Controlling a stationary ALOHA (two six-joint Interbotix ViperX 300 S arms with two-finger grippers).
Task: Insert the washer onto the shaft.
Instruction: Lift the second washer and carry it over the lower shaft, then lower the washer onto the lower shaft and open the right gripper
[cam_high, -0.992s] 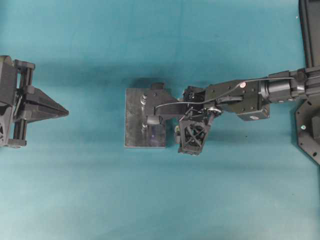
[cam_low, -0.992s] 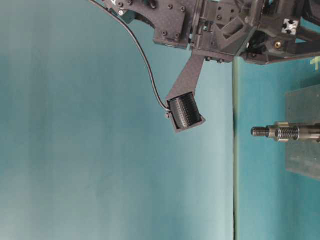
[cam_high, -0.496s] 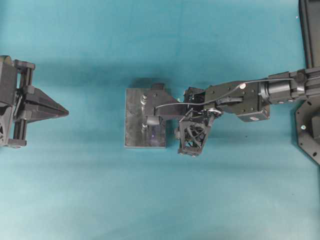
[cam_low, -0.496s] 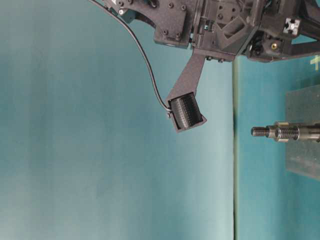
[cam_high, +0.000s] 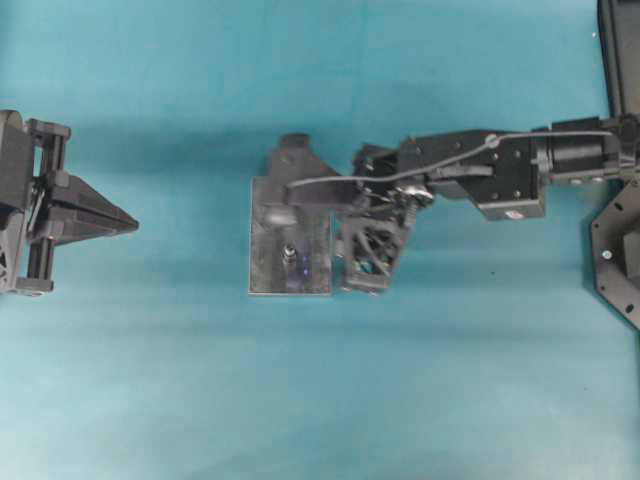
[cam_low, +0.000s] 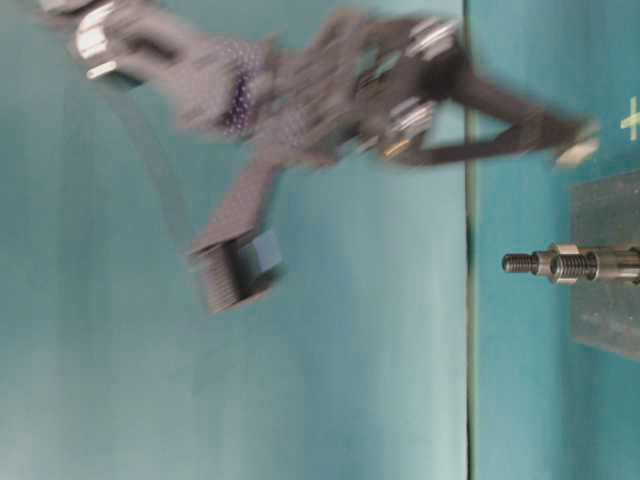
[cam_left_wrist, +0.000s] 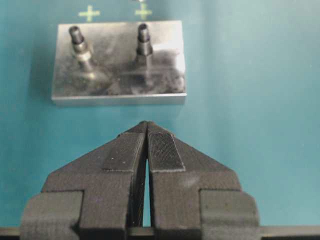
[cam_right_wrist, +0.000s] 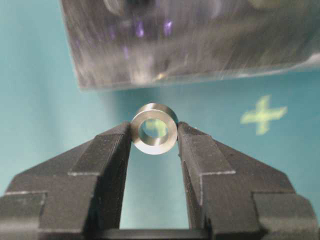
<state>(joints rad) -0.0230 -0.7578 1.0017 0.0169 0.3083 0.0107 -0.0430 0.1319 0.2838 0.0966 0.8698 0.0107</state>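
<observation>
- Right gripper (cam_right_wrist: 154, 131) clamped on the washer (cam_right_wrist: 154, 128), centre of the wrist frame, below the block (cam_right_wrist: 200, 45)
- Left gripper (cam_left_wrist: 146, 131) together; idle
- Risk: thin fingertip hold; washer could tilt, jamming on the shaft (cam_left_wrist: 143, 39)

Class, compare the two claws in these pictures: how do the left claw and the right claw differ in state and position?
The left claw is shut with its pads together and holds nothing; the right claw grips a metal washer between its fingertips. In the overhead view the left claw sits far from the metal block, while the right claw is just off the block's edge. The right arm is motion-blurred in the table-level view. Both have black ribbed fingers.
</observation>
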